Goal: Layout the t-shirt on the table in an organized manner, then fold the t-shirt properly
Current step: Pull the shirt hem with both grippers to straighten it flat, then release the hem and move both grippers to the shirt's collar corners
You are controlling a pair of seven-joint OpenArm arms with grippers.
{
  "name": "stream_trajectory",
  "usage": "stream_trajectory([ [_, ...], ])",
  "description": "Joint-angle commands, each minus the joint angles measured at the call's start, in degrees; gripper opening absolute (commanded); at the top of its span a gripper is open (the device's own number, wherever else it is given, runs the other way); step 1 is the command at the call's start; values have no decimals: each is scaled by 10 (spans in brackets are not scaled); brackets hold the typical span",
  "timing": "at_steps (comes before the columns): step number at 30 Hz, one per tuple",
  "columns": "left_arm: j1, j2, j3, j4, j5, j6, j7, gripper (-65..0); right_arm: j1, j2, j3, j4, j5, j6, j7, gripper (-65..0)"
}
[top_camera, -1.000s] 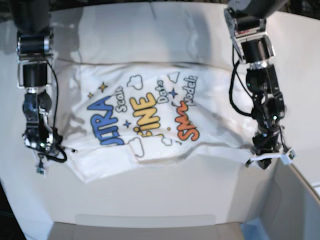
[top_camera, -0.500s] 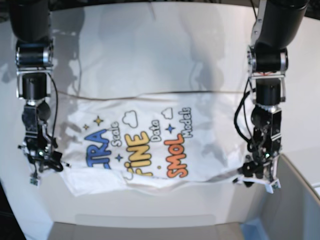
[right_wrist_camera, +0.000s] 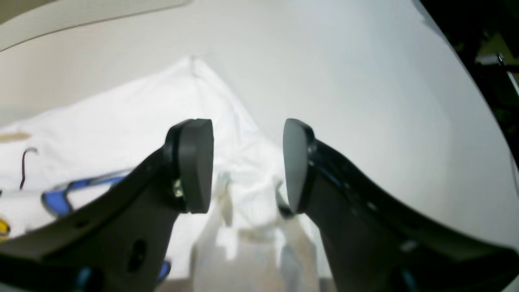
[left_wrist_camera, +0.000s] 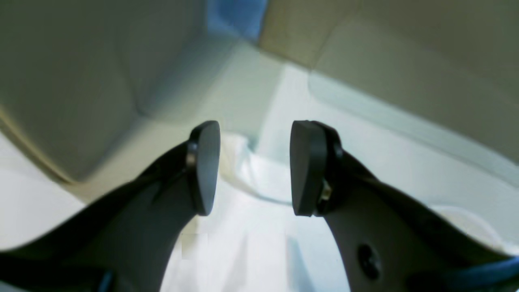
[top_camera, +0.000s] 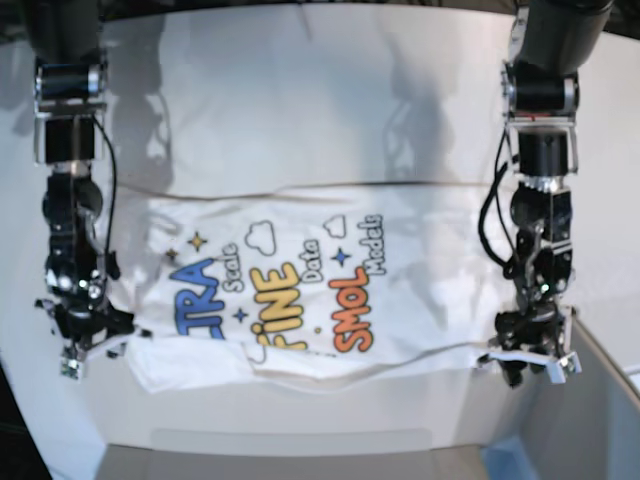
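The white t-shirt lies spread print-up on the table, with its blue, yellow and orange-red lettering showing. My left gripper hovers at the shirt's near right corner. In its wrist view the left gripper is open, with white t-shirt cloth lying loose under the gap. My right gripper sits at the near left corner. Seen from the wrist, the right gripper is open too, above a crumpled edge of the t-shirt.
A grey box with a blue corner stands at the near right, close to my left gripper. The box wall fills the left of the left wrist view. The table's curved edge runs past my right gripper.
Both grippers have opened and let go of the shirt's near corners. The shirt was drawn toward the near edge and now lies flatter and wider.
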Motion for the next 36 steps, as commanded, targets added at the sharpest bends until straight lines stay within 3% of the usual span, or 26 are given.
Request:
stream_trajectory([
  [1, 11, -14, -3, 46, 4, -5, -10, -383, 2, 3, 16, 44, -3, 0, -9, -369],
  [7, 129, -24, -58, 211, 5, -5, 84, -383, -98, -79, 143, 240, -3, 5, -176, -370],
  [10, 169, -23, -74, 248, 5, -5, 109, -383, -147, -111, 164, 304, -3, 5, -252, -370],
  [15, 210, -24, -75, 279, 5, -5, 114, -383, -233, -148, 201, 340, 8, 5, -262, -370],
  [18, 229, -25, -75, 294, 5, -5, 114, -383, -280, -179, 267, 360, 58, 5, -262, -370],
  [24, 248, -23, -75, 313, 5, -5, 114, -383, -344, -182, 347, 361, 190, 5, -304, -370],
  [28, 248, -23, -75, 313, 5, -5, 114, -383, -338, -182, 351, 330, 191, 5, -310, -370],
  [36, 248, -23, -75, 311, 5, -5, 114, -383, -268, -155, 325, 179, 191, 6, -260, -370],
])
